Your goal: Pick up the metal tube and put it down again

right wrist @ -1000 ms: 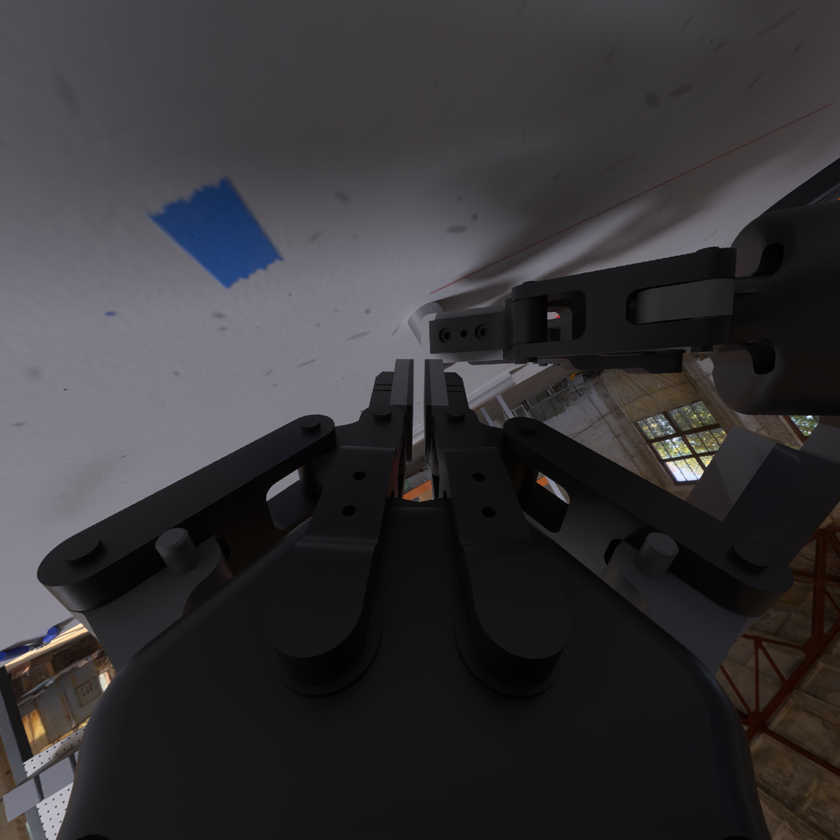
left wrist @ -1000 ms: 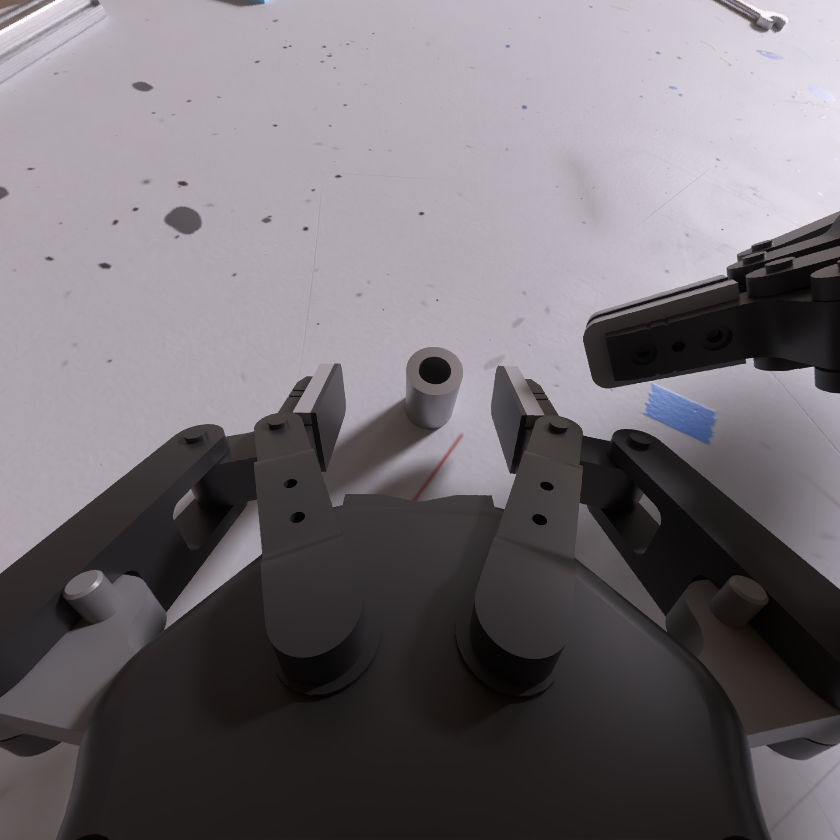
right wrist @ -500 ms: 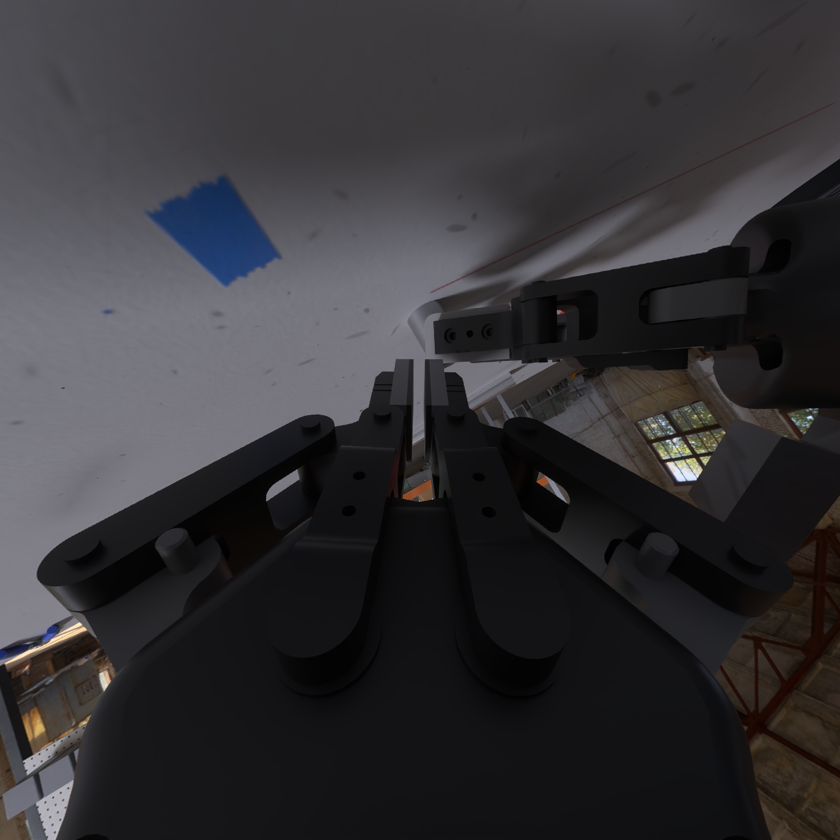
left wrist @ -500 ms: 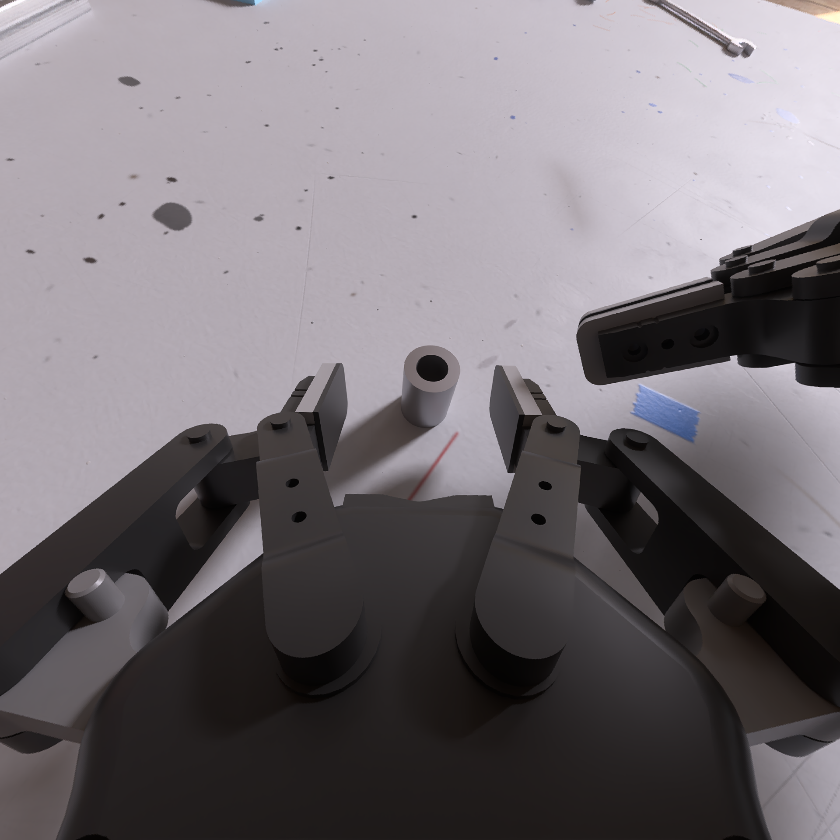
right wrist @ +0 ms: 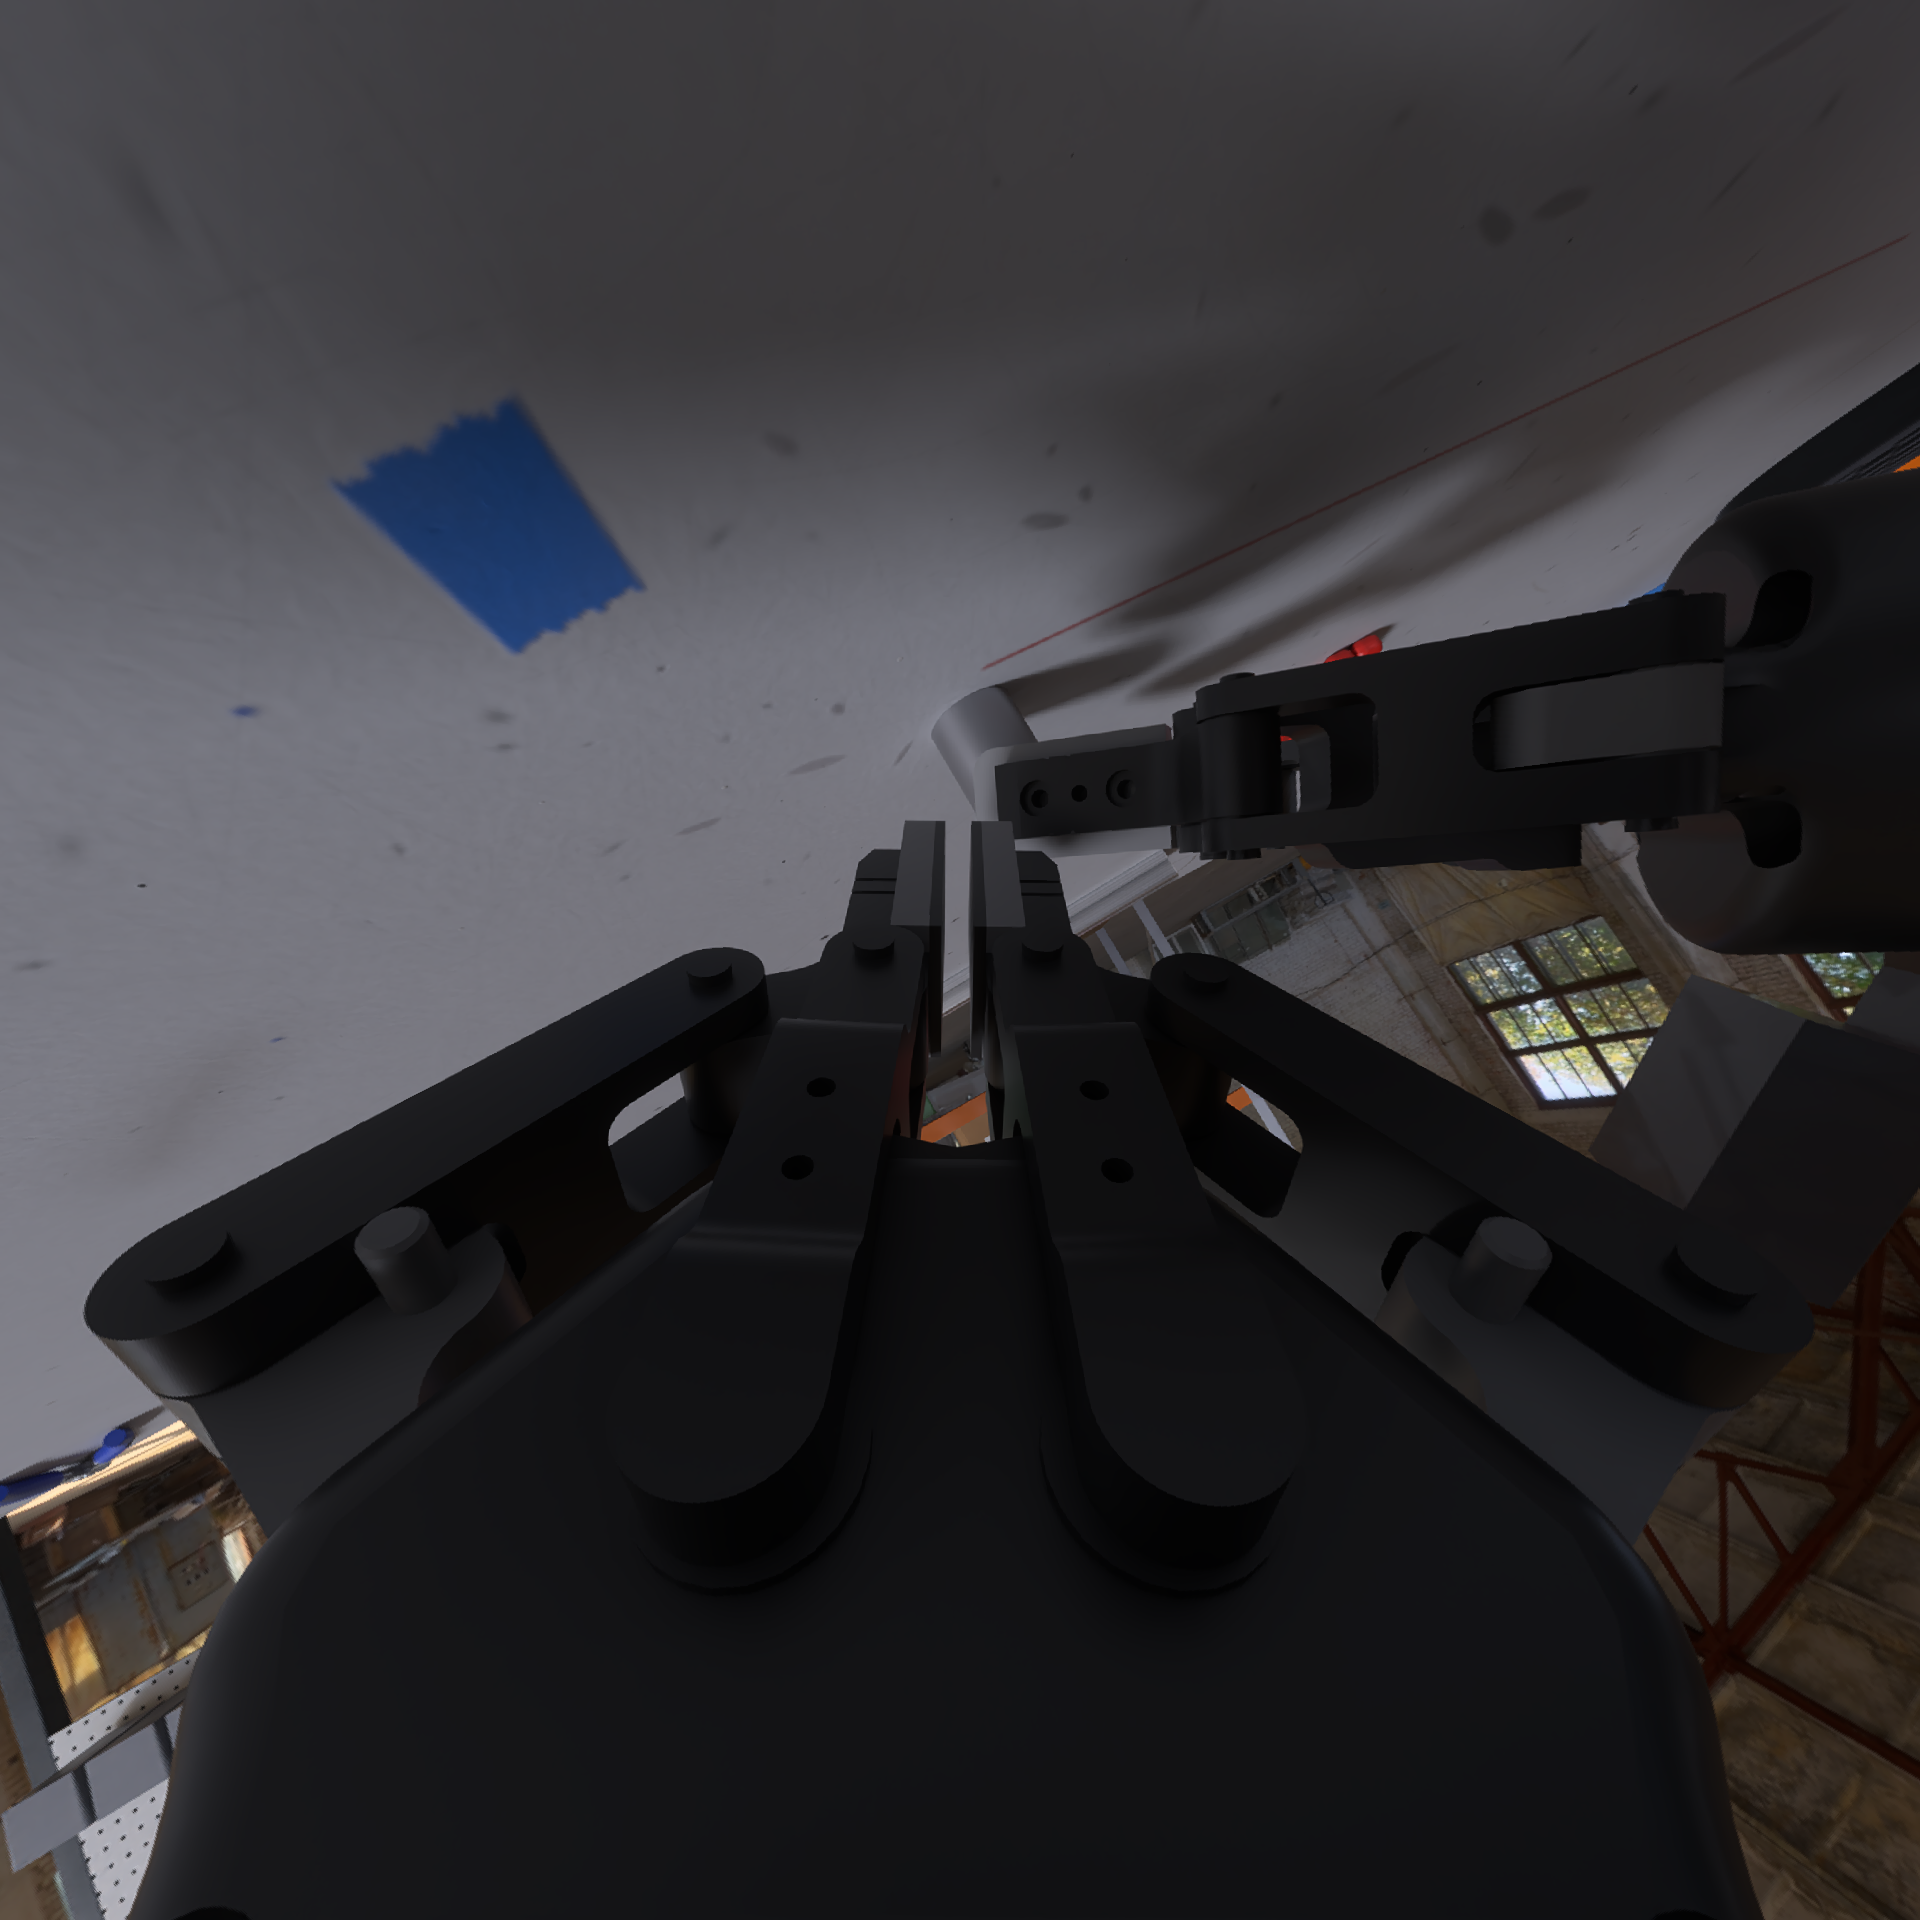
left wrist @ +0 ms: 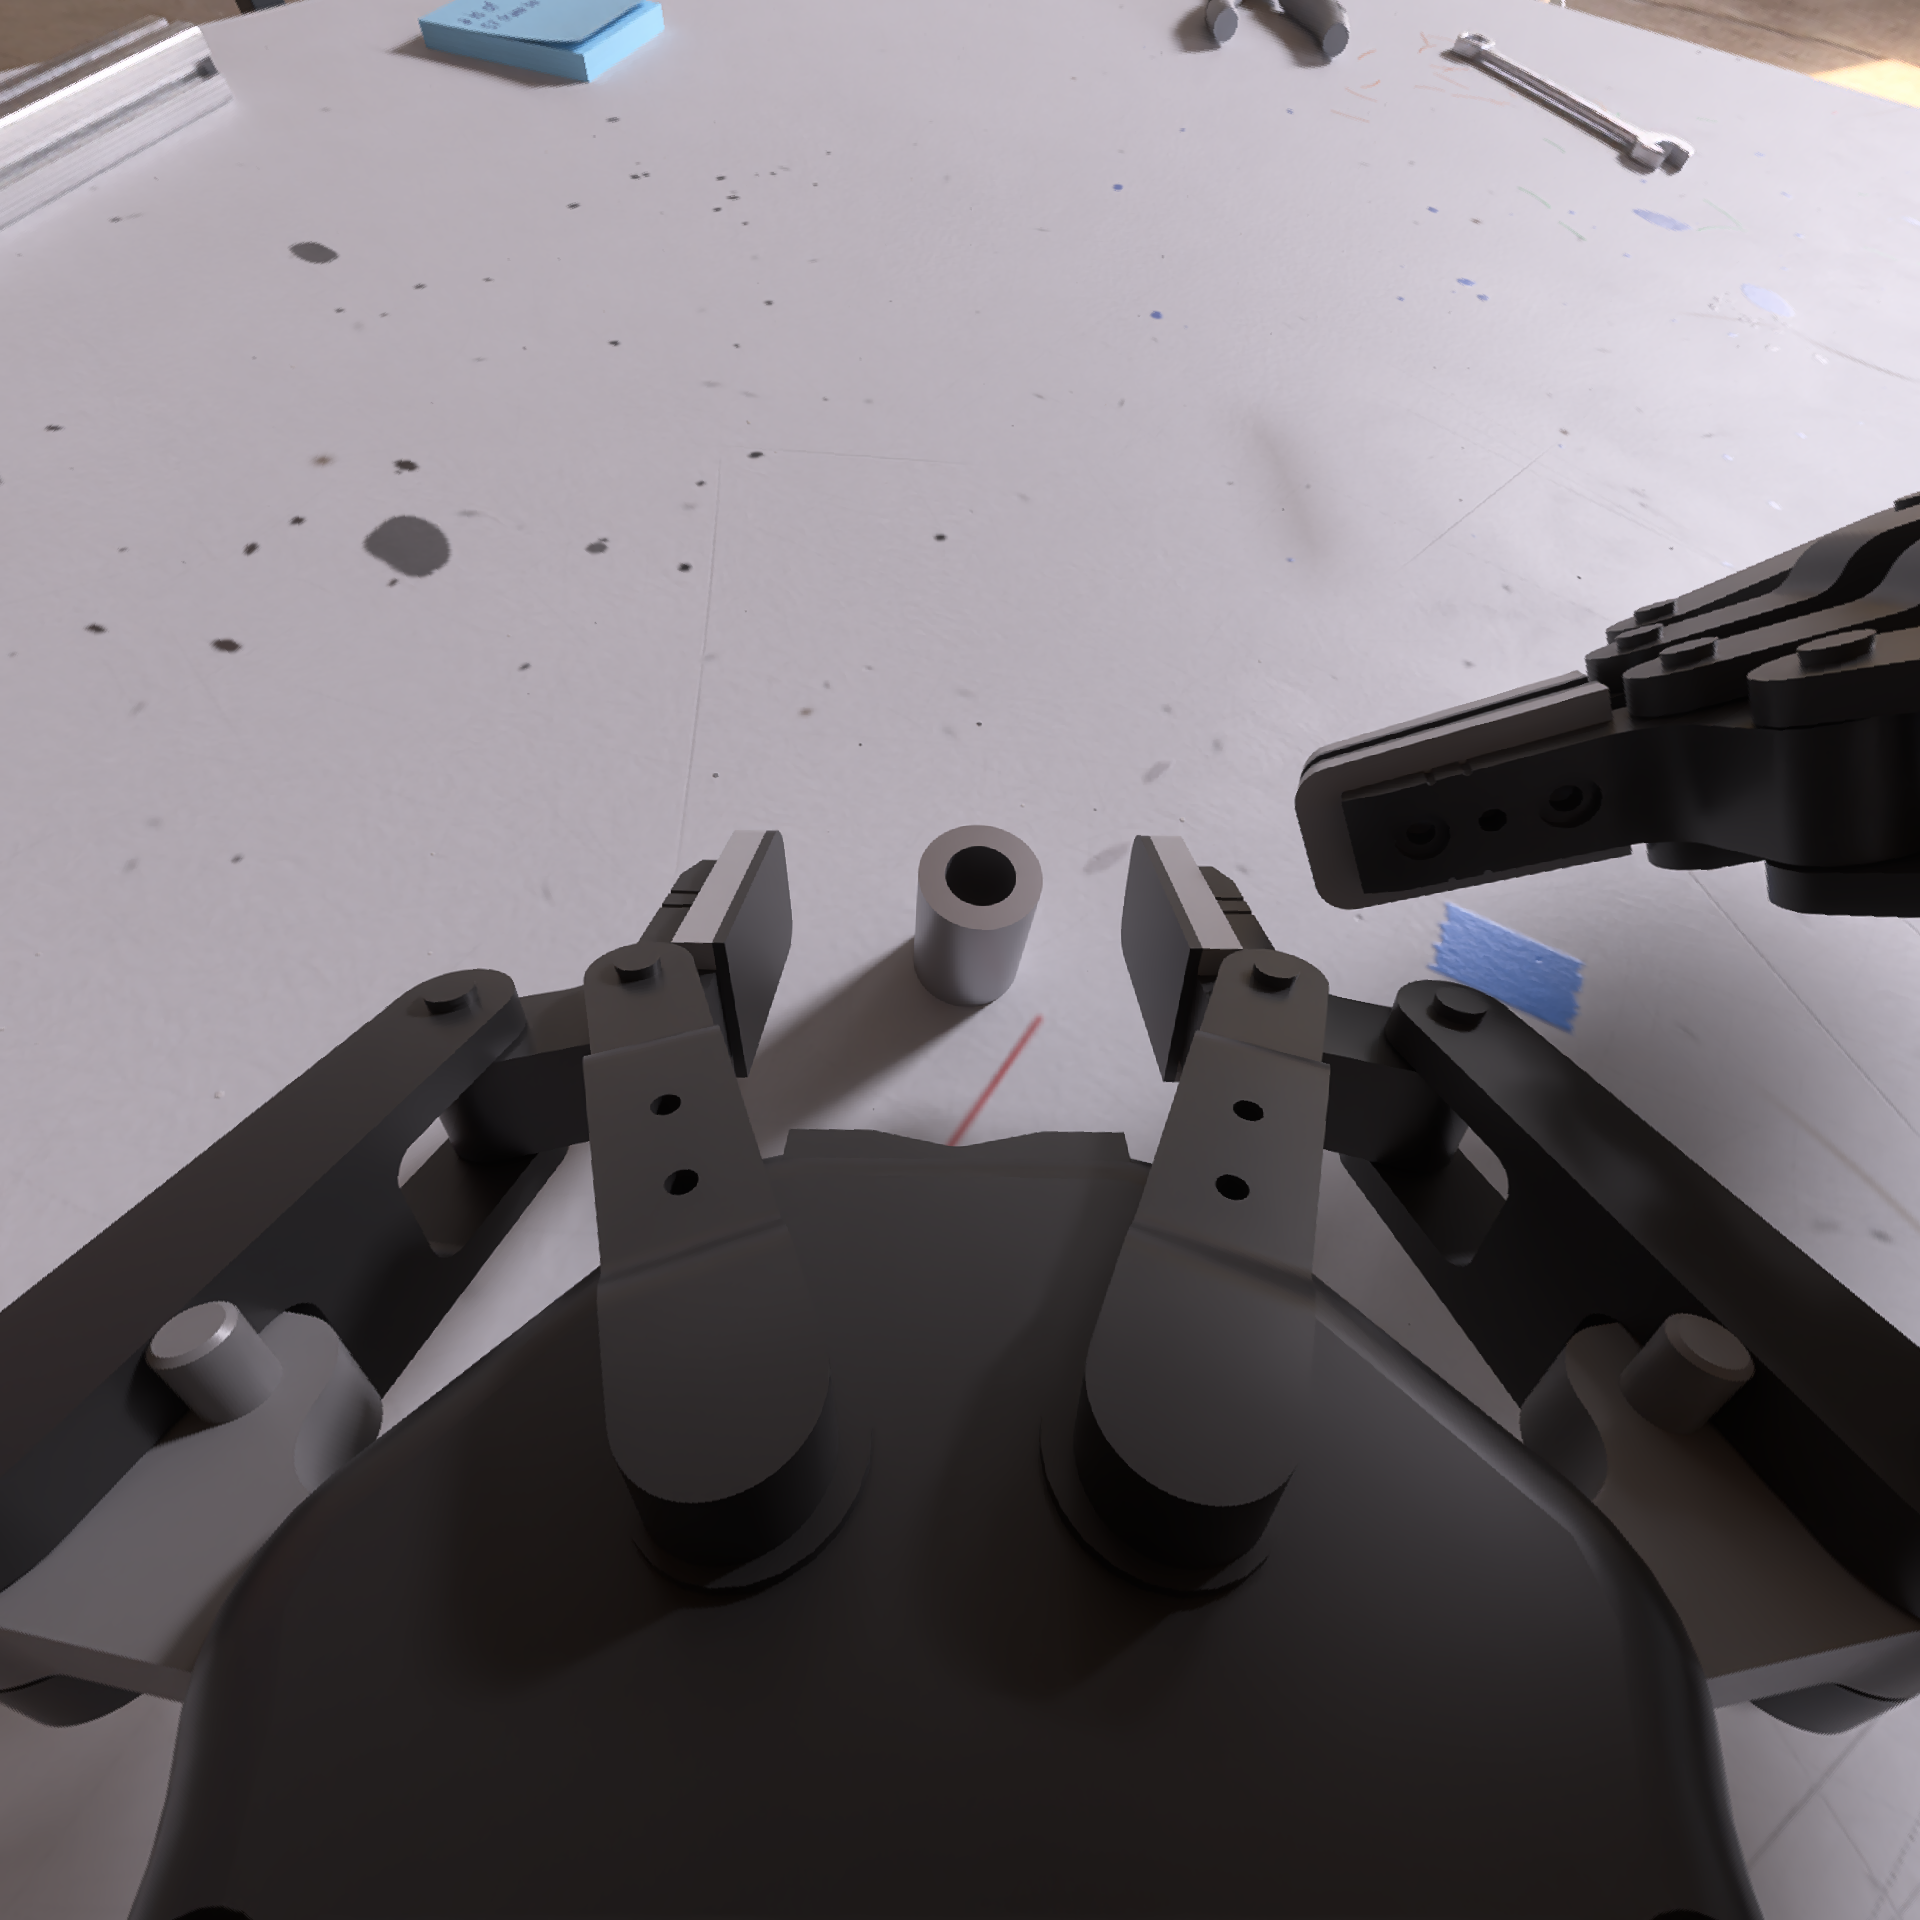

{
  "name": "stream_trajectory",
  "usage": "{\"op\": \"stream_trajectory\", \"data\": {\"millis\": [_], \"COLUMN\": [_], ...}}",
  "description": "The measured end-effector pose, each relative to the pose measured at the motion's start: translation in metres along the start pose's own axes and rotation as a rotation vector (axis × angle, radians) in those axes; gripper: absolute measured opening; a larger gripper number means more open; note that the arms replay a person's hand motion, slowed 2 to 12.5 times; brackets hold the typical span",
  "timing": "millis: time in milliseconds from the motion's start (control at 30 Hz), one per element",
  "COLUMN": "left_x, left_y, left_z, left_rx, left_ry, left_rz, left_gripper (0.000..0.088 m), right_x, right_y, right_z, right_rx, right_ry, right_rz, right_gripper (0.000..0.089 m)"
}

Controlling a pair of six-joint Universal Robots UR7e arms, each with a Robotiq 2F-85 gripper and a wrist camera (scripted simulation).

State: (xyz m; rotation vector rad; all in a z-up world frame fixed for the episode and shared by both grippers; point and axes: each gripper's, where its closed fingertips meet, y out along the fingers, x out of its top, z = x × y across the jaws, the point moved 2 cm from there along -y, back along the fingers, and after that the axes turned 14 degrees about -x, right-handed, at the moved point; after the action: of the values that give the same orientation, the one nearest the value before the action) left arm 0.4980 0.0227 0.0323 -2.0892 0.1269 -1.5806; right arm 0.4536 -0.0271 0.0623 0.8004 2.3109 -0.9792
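Note:
A short grey metal tube [left wrist: 975, 920] stands upright on the white table [left wrist: 935, 468], its bore facing up. My left gripper [left wrist: 954, 883] is open, with one finger on each side of the tube and a gap on both sides. My right gripper [right wrist: 956, 842] is shut and empty. It also shows in the left wrist view [left wrist: 1340, 821], hovering just right of the left gripper's right finger. In the right wrist view part of the tube [right wrist: 971, 727] shows behind the left gripper's finger [right wrist: 1081, 795].
A blue tape patch [left wrist: 1507, 961] lies right of the tube, under the right gripper. A thin red line [left wrist: 992, 1081] runs on the table. At the far edge lie a blue notepad [left wrist: 540, 36], a wrench [left wrist: 1569, 104], grey tool handles [left wrist: 1278, 16] and a metal rail [left wrist: 94, 104].
The left wrist view now takes in more of the far table, so the left gripper has pulled back or tilted up slightly. It stays open around the tube. The right gripper has not moved.

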Motion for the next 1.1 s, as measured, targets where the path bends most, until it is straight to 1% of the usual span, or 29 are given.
{"op": "stream_trajectory", "data": {"millis": [200,567,967,1100], "left_x": [-0.0009,-0.0015,-0.0007,-0.0004], "left_y": [0.0009,0.0023,0.0048,0.0051], "left_z": [0.002,0.0013,-0.0003,-0.0002], "left_rx": [0.005,-0.019,-0.025,-0.022], "left_ry": [-0.004,-0.034,-0.027,-0.024], "left_rz": [0.004,-0.005,-0.004,-0.005], "left_gripper": [0.0573,0.056,0.0547,0.0525], "right_x": [0.0,-0.0002,-0.0002,-0.0002], "right_y": [-0.0001,-0.0003,-0.0002,-0.0002], "right_z": [0.0002,0.0005,0.0007,0.0008], "right_rx": [0.0,0.002,0.003,0.003], "right_ry": [0.0,-0.001,-0.002,-0.003], "right_rz": [0.0,0.0,0.001,0.001], "right_gripper": [0.0043,0.0043,0.0042,0.0042]}}
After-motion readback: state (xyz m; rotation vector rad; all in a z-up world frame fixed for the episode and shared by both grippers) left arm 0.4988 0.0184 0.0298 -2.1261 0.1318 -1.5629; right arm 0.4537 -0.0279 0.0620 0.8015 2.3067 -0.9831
